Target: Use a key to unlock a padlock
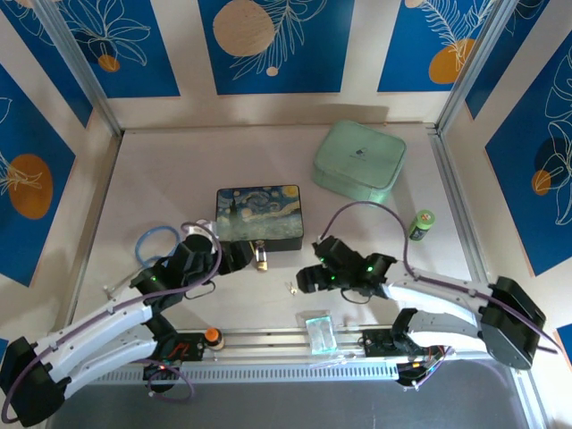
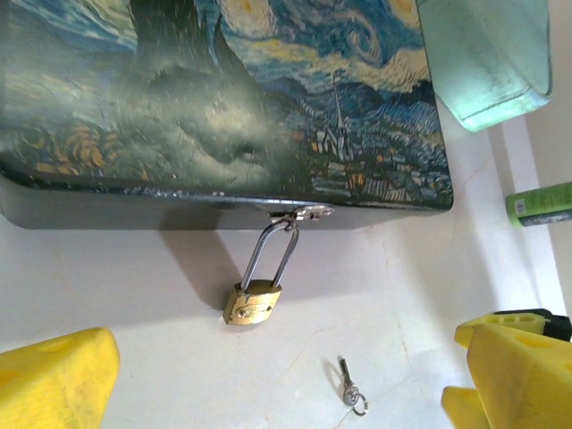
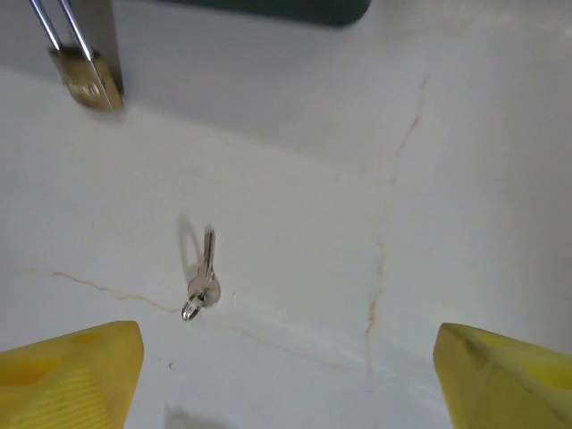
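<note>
We are facing the key [image 3: 202, 273] on the table [image 3: 447, 179].
Our right tool [image 3: 286, 380] and left tool [image 2: 286, 393] are gaping apart; the padlock [image 2: 253, 302] is hanging mid-frame off the painted box [image 2: 223, 107].

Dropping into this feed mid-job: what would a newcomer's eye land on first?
The Starry Night painted box at mid-table grabs attention first, with the brass padlock hooked through its front clasp. Next is the tiny key lying loose on the table in front of it, just ahead of the open right gripper.
</note>
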Robot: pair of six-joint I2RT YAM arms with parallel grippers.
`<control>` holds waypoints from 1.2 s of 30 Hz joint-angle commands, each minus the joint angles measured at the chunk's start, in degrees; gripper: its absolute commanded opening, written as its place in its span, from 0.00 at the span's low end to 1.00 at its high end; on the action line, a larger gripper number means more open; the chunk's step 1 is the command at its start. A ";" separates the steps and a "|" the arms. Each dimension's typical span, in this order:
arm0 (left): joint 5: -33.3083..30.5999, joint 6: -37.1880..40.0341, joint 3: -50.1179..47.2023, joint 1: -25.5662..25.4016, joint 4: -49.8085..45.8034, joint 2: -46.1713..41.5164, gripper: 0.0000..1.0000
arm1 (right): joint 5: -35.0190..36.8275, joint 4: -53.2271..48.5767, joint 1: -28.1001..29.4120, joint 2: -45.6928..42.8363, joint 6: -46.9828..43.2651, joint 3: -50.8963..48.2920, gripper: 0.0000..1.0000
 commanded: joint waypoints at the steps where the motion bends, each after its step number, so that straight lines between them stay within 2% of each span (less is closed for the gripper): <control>1: -4.01 -1.94 1.40 -2.70 1.02 2.75 0.99 | 4.83 2.53 4.68 5.35 3.48 3.18 0.79; 6: -5.60 -3.44 1.23 -5.08 2.66 5.55 0.99 | 6.79 4.19 11.68 13.34 3.89 6.73 0.65; 11: -6.46 -4.65 0.31 -5.27 3.41 5.51 0.99 | 10.09 1.60 13.64 18.09 6.46 9.22 0.53; 19: -5.95 -6.51 -0.86 -5.39 4.63 5.72 0.99 | 12.89 -0.67 14.90 22.86 7.91 11.95 0.48; 22: -6.14 -6.74 -0.77 -5.44 4.49 5.56 0.99 | 12.90 -0.61 14.84 23.60 7.84 11.97 0.41; 30: -6.68 -7.13 -1.12 -5.43 4.91 5.79 0.99 | 13.20 -1.19 15.64 24.63 9.95 11.16 0.32; 32: -6.85 -7.26 -1.34 -5.43 5.00 6.06 0.99 | 12.72 0.22 15.54 24.93 9.48 10.46 0.19; 34: -6.88 -7.35 -1.30 -5.43 5.05 6.35 0.99 | 12.45 0.91 15.38 25.27 9.33 10.20 0.02; 36: -6.52 -7.70 -1.06 -5.43 5.11 6.58 0.99 | 12.50 0.82 15.33 25.63 9.30 10.54 0.00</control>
